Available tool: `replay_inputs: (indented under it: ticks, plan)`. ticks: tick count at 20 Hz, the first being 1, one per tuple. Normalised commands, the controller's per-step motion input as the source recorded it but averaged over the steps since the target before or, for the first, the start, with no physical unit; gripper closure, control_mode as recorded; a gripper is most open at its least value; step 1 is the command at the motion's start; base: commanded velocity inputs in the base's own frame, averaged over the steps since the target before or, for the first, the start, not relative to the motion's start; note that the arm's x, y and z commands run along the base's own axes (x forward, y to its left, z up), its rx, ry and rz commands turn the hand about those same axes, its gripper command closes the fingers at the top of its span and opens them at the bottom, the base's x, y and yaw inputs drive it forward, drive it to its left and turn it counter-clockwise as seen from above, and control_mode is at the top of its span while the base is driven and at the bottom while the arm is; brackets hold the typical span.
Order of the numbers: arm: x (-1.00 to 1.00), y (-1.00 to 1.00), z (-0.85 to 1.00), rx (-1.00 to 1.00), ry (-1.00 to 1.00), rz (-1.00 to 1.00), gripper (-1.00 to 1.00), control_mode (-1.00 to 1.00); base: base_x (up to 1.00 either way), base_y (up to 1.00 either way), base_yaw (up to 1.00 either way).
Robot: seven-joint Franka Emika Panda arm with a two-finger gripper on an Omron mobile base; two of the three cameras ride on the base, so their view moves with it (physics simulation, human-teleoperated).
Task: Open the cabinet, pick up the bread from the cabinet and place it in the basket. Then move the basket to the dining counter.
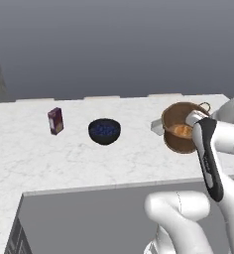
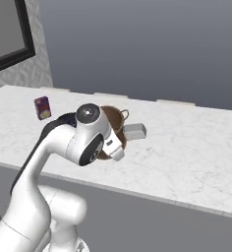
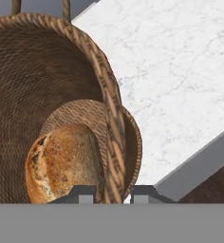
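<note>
The small purple box point(image 1: 55, 120) standing on the dining counter point(image 1: 34, 154) carries printing too blurred to read, and nothing else bears legible writing. In the hand view the gripper point(image 3: 113, 193) is clenched on the woven rim of the basket point(image 3: 52, 76), one fingertip inside the wall and one outside, holding the basket tilted above the marble. The bread point(image 3: 64, 163) lies inside against the basket's bottom, and a black bowl of blueberries point(image 1: 104, 131) sits well apart to the left between basket and box.
</note>
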Motion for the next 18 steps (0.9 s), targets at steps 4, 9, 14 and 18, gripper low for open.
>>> replay_inputs:
  ticks: [4,9,14,18]
  plan:
    - [0.62,-0.59,-0.52,0.0,0.04,0.01,1.0,-1.0,0.0,0.0,0.0]
    - [0.38,-0.6,-0.28,0.05,0.02,0.01,1.0,-1.0,0.0,0.0,0.0]
    - [0.5,-0.43,-0.25,0.13,0.11,0.01,1.0,-1.0,0.0,0.0,0.0]
    - [0.41,-0.2,-0.34,0.12,0.1,0.01,1.0,-1.0,0.0,0.0,0.0]
